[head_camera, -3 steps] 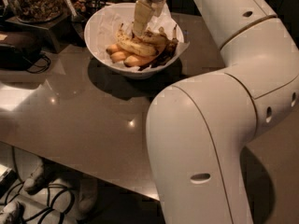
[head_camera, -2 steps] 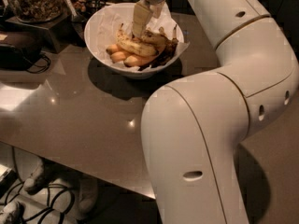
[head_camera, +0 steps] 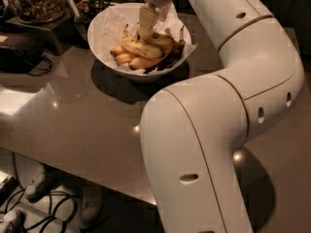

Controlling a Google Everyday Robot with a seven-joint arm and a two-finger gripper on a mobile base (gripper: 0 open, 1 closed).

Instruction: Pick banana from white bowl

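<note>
The one arm (head_camera: 218, 125), white and thickly jointed, reaches across the glossy grey-brown tabletop (head_camera: 82, 125) and drops its pale two-finger gripper (head_camera: 145, 33) from above into the large, deep white bowl (head_camera: 108, 64), which is lined with crumpled white paper. The bowl stands at the far side of the tabletop, well beyond the arm's elbow.

The full-size yellow banana with many brown speckles (head_camera: 147, 49) lies on top of the pile inside the bowl. Its long axis runs roughly left to right across the bowl with a gentle curve, the left end rising toward the far rim. The gripper stands nearly upright directly over the middle-left stretch of the banana, with its tip at or just above the peel. I cannot tell whether it touches the fruit, but it is part open.

So the banana lies straight below the gripper, not off to a side. By my judgement the coming move needs no sideways shift, only a close across the banana's short width and a straight lift.

Short, stubby orange-yellow bananas (head_camera: 127, 59) lie just beside and below it on the near side, and a dark brown piece (head_camera: 171, 58) lies on the right. A grip placed low may catch one of these as well.
</note>
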